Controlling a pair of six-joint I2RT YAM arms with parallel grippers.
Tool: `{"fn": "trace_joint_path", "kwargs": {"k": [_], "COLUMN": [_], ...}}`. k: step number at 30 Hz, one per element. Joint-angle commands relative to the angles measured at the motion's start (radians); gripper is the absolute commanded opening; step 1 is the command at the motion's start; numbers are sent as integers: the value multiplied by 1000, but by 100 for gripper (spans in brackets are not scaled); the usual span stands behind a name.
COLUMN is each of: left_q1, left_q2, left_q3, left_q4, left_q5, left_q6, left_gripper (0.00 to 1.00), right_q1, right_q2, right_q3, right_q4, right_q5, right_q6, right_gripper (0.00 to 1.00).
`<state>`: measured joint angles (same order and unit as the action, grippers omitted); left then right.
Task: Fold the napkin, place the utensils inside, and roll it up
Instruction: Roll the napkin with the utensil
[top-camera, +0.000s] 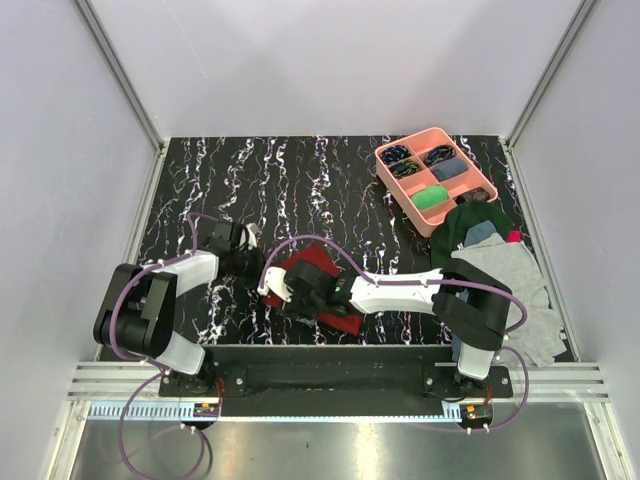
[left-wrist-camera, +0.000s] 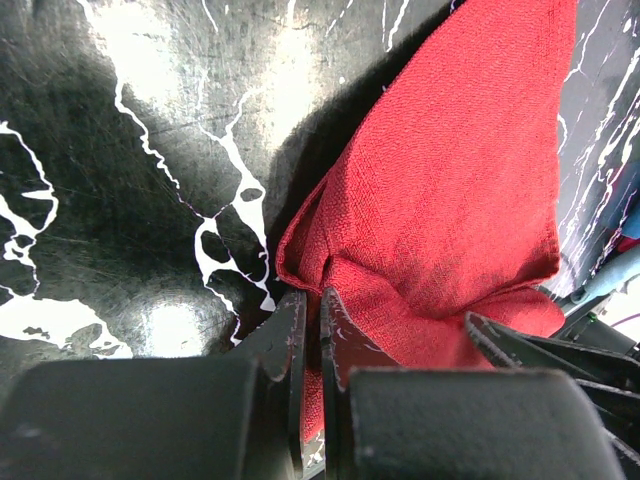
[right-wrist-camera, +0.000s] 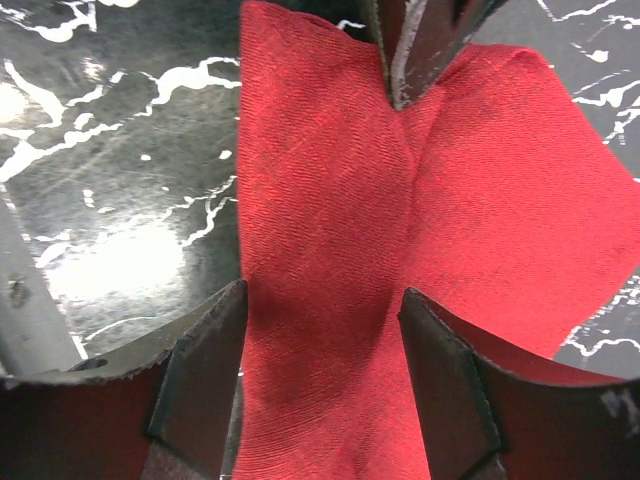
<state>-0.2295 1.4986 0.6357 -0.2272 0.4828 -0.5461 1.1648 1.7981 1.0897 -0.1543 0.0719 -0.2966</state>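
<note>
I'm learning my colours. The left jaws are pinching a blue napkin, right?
Not blue. The napkin is dark red, as the left wrist view shows. The left jaws are indeed pinching its edge.

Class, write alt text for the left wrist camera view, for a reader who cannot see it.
The left gripper, shut, pinches a bunched edge of the red napkin, which spreads up and to the right across the black, white-veined table.
</note>
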Motion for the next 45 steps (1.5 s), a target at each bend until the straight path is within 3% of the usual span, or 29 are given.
{"fn": "trace_joint_path", "kwargs": {"k": [1,10,16,19,20,23,27,34,45], "left_q1": [5,5,5,5,5,12,18,15,-48], "left_q2": [22,28,15,-9,-18,-63,-121,-170,-117], "left_q3": [19,22,32,44,47,41,19,-39,-103], "left_q4": [-32,-31,-17,-14,-14,-21,-24,43,129], "left_q5": [-6,2,17,5,-3,-44,-102,-38,34], "left_q6": [34,35,43,44,44,44,38,32,9], "left_gripper": [0,0,1,17,30,48,63,73,74], "right_q1": [3,1,-69,-120,-151,-203,-260,-315,-379], "right_q2": [9,50,118,147,152,161,190,286,428], "right_q3": [13,15,90,104,108,124,165,257,328], "right_q4": [30,18,-114,-166,-174,-209,-272,-338,-366], "right_q5": [63,-3,-184,-331,-369,-490,-694,-926,-1216], "right_q6": [-50,-35,53,97,117,148,189,228,231], "right_gripper": [72,70,48,40,39,37,35,34,33]}}
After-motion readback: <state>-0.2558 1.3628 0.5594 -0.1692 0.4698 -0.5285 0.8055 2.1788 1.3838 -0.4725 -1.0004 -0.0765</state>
